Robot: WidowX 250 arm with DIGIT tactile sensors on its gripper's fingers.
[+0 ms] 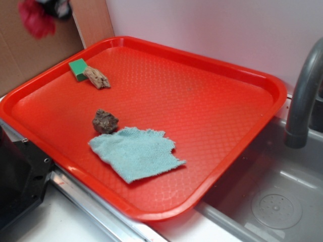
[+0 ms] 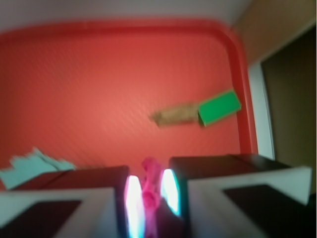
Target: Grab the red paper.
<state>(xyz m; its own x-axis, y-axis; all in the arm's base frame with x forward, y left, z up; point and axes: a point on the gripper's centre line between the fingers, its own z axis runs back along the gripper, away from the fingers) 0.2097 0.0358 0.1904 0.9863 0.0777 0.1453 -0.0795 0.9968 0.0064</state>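
From the exterior view, I see my claw [image 1: 50, 11] high at the top left, well above the tray [image 1: 262, 80] and past its far left corner, with the red paper [image 1: 35, 21] hanging from it as a blurred crimson clump. The paper is off the tray, so I judge the grab is made and my job is to hold: keep the squeeze steady, move slowly, and avoid any jerk that could let thin crumpled paper slip out. Most of the claw is cut off by the frame edge, and blur hides where the paper ends. On the tray lie a green block [image 1: 77, 68] touching a piece of wood [image 1: 97, 77], and a brown rock [image 1: 105, 121] touching the near cloth [image 1: 135, 152].

In the wrist view, the fingers [image 2: 171, 191] are clamped on the red paper, a thin pink strip pinched between the pads. The picture is soft, so I cannot tell how much paper sits inside the grip. Only a corner of the cloth shows at the left; the rock is out of view.
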